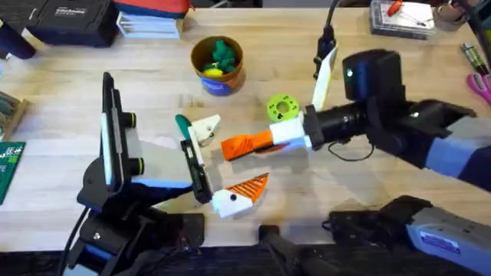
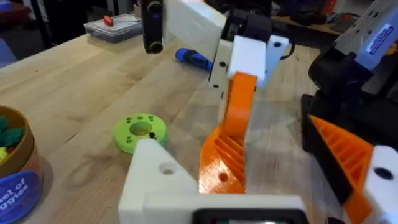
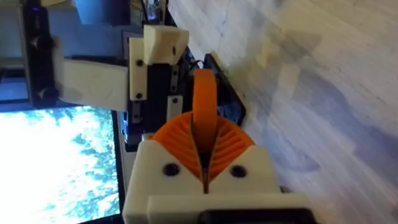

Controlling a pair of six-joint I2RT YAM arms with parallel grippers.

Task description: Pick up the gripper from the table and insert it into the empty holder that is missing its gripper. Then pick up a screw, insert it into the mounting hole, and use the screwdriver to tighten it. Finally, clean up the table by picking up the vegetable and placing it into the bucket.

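Pale plank-grained table (image 1: 69, 153) under bucket (image 1: 217, 65); right end effector (image 1: 249, 144) clenched, left end effector (image 1: 230, 192) seemingly released.

Lime-green disc w/ holes (image 1: 281, 107) lies flat near bench (image 1: 153, 100) middle. Black case (image 1: 69, 19) at far left corner, stacked books (image 1: 149, 23) just beside it. Clear parts box (image 1: 403, 17) far right. Green circuit board (image 1: 9, 169) at left edge.

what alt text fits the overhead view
The right pincer reaches to the middle of the butcher-block table, its orange fingers shut. The left pincer lies nearby, beside a lime-green disc and an orange-brown bucket of toy vegetables.
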